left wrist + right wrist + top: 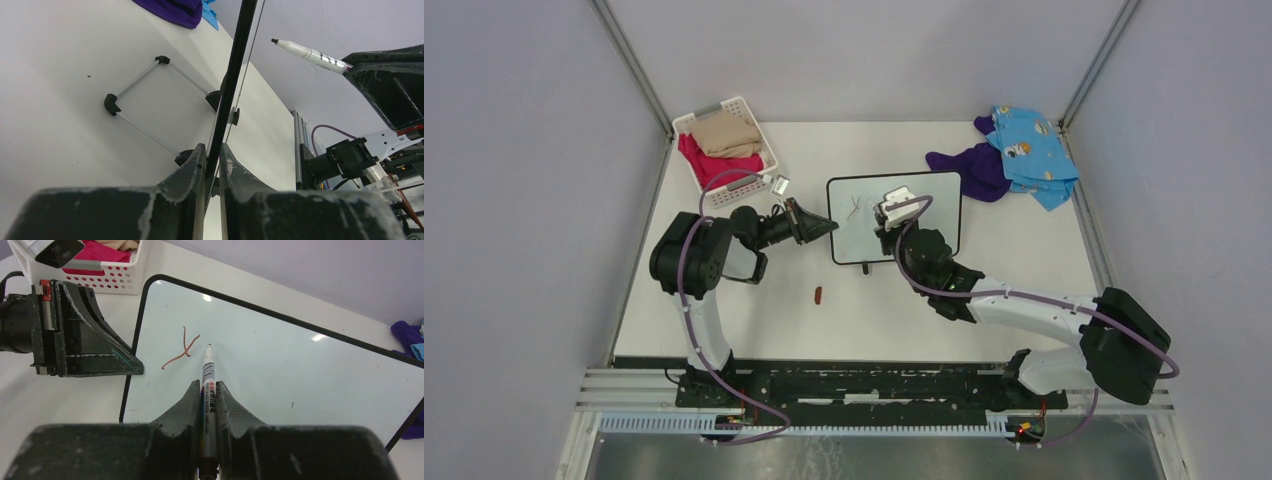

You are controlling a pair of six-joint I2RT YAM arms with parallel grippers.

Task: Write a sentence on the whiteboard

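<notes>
White table (1024,300) here: basket (734,194) far left, whiteboard (849,232) standing mid-table, purple cloth (974,170) and blue cloth (1032,155) touching far right, small red piece (818,294) near, left of centre.

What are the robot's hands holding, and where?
Left gripper clamps the white rectangular whiteboard by its black-framed edge. Right gripper grips the white marker pen by its barrel.

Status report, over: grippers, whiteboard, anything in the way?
Left gripper shut on whiteboard edge. Right gripper shut on marker, tip off board. Only first strokes written. Nothing blocking.
</notes>
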